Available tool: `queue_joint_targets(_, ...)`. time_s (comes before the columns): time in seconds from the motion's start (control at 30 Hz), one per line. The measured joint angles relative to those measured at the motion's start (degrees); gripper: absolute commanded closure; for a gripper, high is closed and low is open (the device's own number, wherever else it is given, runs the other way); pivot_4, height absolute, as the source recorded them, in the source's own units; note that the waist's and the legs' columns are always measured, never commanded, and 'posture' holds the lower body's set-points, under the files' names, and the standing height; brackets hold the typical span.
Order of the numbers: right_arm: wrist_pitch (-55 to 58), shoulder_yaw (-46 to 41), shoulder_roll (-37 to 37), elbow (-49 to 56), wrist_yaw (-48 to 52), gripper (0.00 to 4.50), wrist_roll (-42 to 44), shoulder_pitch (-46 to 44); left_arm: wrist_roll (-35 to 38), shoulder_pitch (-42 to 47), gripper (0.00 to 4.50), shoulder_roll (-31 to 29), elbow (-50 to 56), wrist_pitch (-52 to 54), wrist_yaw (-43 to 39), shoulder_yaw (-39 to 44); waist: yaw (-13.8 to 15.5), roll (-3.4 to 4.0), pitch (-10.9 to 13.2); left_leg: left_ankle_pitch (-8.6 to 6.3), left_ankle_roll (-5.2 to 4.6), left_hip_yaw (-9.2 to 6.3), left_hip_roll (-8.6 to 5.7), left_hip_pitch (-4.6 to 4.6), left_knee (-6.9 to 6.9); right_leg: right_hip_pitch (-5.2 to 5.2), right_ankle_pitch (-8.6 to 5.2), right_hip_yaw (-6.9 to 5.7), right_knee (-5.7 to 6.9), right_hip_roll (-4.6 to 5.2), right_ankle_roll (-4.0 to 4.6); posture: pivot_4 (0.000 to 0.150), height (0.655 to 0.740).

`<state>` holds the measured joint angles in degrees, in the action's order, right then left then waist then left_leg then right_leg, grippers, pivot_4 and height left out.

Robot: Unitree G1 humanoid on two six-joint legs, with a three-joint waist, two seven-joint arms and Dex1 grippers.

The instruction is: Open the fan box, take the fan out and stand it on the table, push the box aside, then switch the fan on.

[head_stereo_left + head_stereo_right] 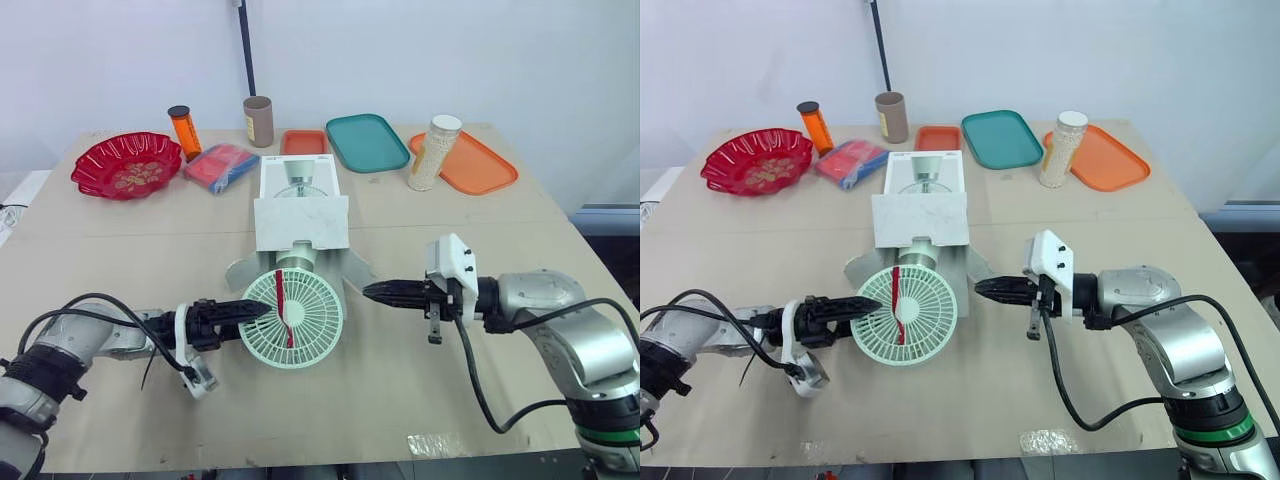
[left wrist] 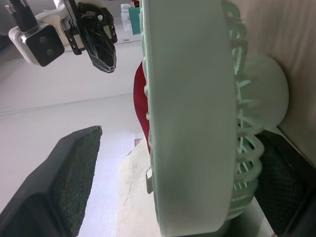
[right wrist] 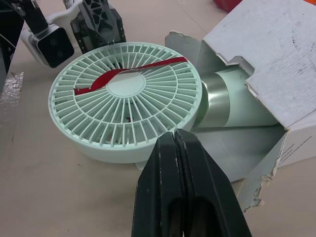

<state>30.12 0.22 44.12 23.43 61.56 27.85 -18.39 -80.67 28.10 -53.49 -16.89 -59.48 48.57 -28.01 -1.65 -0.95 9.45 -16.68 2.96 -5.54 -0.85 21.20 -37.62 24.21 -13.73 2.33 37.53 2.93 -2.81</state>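
**Fan half out, left gripper astride its rim**

The fan (image 1: 292,318) lies on the table (image 1: 400,400) with its round grille face-up, nearest the robot. Its stem runs back into the open mouth of the box (image 1: 300,215). The fan's long axis therefore points from the box straight toward the robot, and freeing it looks like a pull along that line, toward the robot's edge of the table.

The left gripper (image 1: 258,309) is the nearer tool. It comes in from the fan's left with its fingers (image 2: 64,182) spread, one on each side of the grille's rim. A gap shows on the face side, so it brackets the rim without clamping it.

The right gripper (image 1: 372,292) has its fingers pressed together and holds nothing. It sits just off the grille's right edge, near the box's right flap (image 1: 358,268), and touches neither (well placed, perhaps, to brace the box).

The task is partly done: the box is open, but the fan is neither clear of it nor upright.

No writing can be read. The box's top panel bears a drawing of a fan, and a red strip (image 3: 129,72) crosses the grille without legible print.
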Motion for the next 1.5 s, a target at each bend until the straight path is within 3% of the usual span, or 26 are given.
queue_joint_targets(0.17, 0.00, 0.00, 0.01, 0.00, -0.49, 4.50, -0.03, 0.29, -0.33, -0.38, 2.53, -0.02, -0.63, 1.84, 1.41, -2.56, 0.01, -0.02, -0.01, 0.00, 0.00, 0.00, -0.01, 0.00, -0.03, 0.00, 0.00, 0.01, 0.05, 0.00, 0.00, 0.150, 0.7400)
queue_joint_targets(0.47, -0.04, 0.17, 0.00, 0.00, -0.73, 4.50, -0.13, 0.36, 0.39, -0.01, 2.60, -0.09, -2.23, 3.04, 3.90, -5.32, 0.13, -0.14, -0.09, 0.00, 0.00, 0.00, -0.02, -0.01, -0.11, 0.00, 0.00, 0.01, 0.14, 0.01, 0.00, 0.150, 0.7400)
queue_joint_targets(0.67, -0.48, 0.88, -0.02, -0.05, -1.01, 4.50, -0.54, 0.35, 12.95, -1.54, 2.60, -2.43, -0.62, -3.66, -5.88, -4.00, 0.17, -0.22, -0.18, -0.01, -0.01, 0.02, -0.03, -0.04, -0.13, 0.00, 0.00, 0.04, 0.19, 0.04, 0.00, 0.150, 0.7400)
queue_joint_targets(0.93, -2.11, 2.33, -0.38, -1.01, -0.83, 4.50, -2.25, 0.41, 38.93, -11.12, 2.60, -10.74, 9.46, -10.68, -23.84, -1.19, 0.21, -0.29, -0.26, -0.02, -0.04, 0.11, 0.05, -0.10, -0.18, 0.00, -0.01, 0.10, 0.22, 0.01, 0.00, 0.150, 0.7400)
queue_joint_targets(1.0, -2.63, 2.71, -0.66, -1.44, -0.71, 4.50, -2.54, 0.32, 49.65, -13.87, 2.60, -14.33, 11.99, -11.23, -30.27, -1.47, 0.21, -0.25, -0.28, -0.03, -0.05, 0.12, 0.05, -0.14, -0.18, -0.03, -0.01, 0.11, 0.22, 0.02, 0.00, 0.150, 0.7400)
queue_joint_targets(1.03, -2.71, 2.82, -0.70, -1.46, -0.70, 4.50, -2.57, 0.32, 50.78, -14.05, 2.60, -14.49, 12.14, -11.25, -30.87, -1.54, 0.23, -0.22, -0.30, -0.03, -0.06, 0.13, 0.05, -0.16, -0.18, -0.05, -0.01, 0.12, 0.22, 0.02, 0.00, 0.150, 0.7400)
queue_joint_targets(1.17, -3.23, 4.34, -1.42, -2.69, -0.46, 4.50, -3.15, -0.30, 66.42, -14.82, 2.60, -17.15, 14.84, -8.77, -41.35, -3.30, 0.20, -0.26, -0.32, -0.04, -0.07, 0.11, 0.07, -0.16, -0.28, -0.12, -0.01, 0.11, 0.20, -0.03, 0.00, 0.150, 0.7400)
queue_joint_targets(1.33, -4.17, 4.98, -2.06, -4.19, -0.18, 4.50, -3.72, -1.36, 95.52, -17.82, 2.60, -25.18, 25.07, 0.26, -59.38, -5.22, 0.09, -0.25, -0.32, -0.17, -0.29, 0.16, 0.19, -0.17, -0.33, -0.12, -0.02, 0.13, 0.18, -0.11, 0.02, 0.150, 0.7400)
queue_joint_targets(1.5, -4.65, 6.61, -2.91, -4.73, -0.18, 4.50, -4.21, -1.95, 115.41, -18.39, 2.60, -24.24, 32.97, 13.32, -73.66, -1.18, 0.04, -0.23, -0.32, -0.22, -0.38, 0.17, 0.22, -0.17, -0.50, -0.24, -0.02, 0.15, 0.14, -0.22, 0.01, 0.150, 0.7400)
